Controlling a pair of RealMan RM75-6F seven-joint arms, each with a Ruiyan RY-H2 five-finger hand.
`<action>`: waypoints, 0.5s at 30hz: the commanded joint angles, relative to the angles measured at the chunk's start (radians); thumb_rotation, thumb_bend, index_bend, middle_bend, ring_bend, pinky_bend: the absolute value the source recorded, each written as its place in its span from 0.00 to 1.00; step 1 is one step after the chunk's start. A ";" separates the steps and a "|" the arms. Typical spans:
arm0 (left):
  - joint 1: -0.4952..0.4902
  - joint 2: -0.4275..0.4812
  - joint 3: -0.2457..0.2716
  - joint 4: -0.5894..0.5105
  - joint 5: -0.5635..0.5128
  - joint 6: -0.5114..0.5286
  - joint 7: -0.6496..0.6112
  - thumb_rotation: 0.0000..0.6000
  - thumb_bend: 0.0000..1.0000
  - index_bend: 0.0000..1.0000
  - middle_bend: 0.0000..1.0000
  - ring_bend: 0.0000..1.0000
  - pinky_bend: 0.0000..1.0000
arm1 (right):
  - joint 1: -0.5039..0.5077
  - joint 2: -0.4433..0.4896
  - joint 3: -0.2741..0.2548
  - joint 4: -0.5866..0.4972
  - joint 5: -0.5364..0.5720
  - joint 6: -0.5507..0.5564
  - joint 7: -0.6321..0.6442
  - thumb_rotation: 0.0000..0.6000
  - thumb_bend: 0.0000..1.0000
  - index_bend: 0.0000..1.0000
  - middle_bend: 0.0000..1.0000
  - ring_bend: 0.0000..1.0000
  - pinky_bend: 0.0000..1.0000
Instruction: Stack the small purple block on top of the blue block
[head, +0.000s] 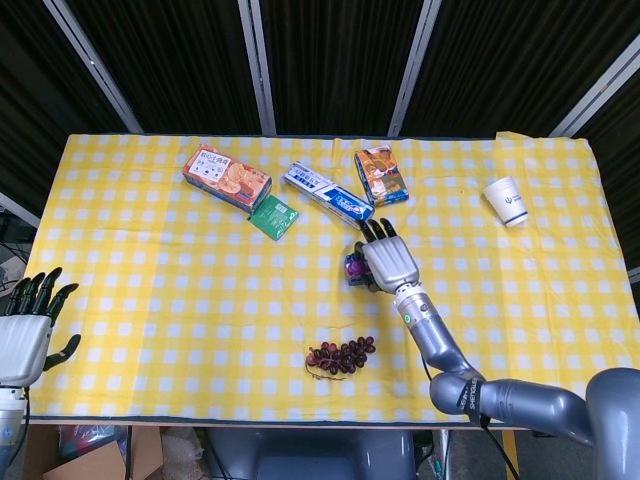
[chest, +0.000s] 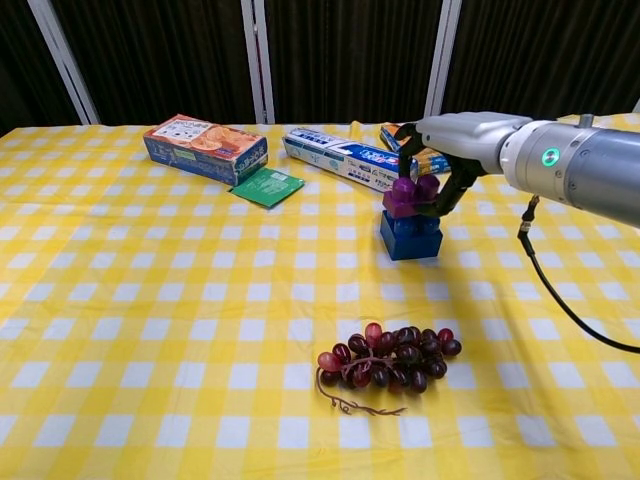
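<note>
The right robot hand (chest: 437, 165) pinches the small purple block (chest: 405, 196) from above, the block held just above the blue block (chest: 410, 236) near the middle of the yellow-checked counter (chest: 150, 300). A bunch of grapes (chest: 392, 357) lies on the nearer side (toothpaste box (chest: 347, 158) behind). The left robot hand (head: 25, 328) hangs off the counter's edge, fingers apart, holding nothing.
</note>
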 joint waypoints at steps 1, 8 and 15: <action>0.000 -0.001 -0.001 0.000 -0.002 0.000 0.003 1.00 0.32 0.16 0.00 0.00 0.05 | 0.002 -0.008 -0.005 0.019 -0.005 -0.011 0.018 1.00 0.57 0.60 0.00 0.00 0.00; 0.000 -0.002 -0.002 -0.001 -0.006 0.000 0.010 1.00 0.32 0.16 0.00 0.00 0.05 | 0.004 -0.024 -0.017 0.055 -0.022 -0.023 0.050 1.00 0.57 0.60 0.00 0.00 0.00; 0.004 0.000 -0.003 -0.002 -0.007 0.007 0.005 1.00 0.31 0.16 0.00 0.00 0.05 | 0.002 -0.027 -0.024 0.066 -0.033 -0.025 0.068 1.00 0.57 0.61 0.00 0.00 0.00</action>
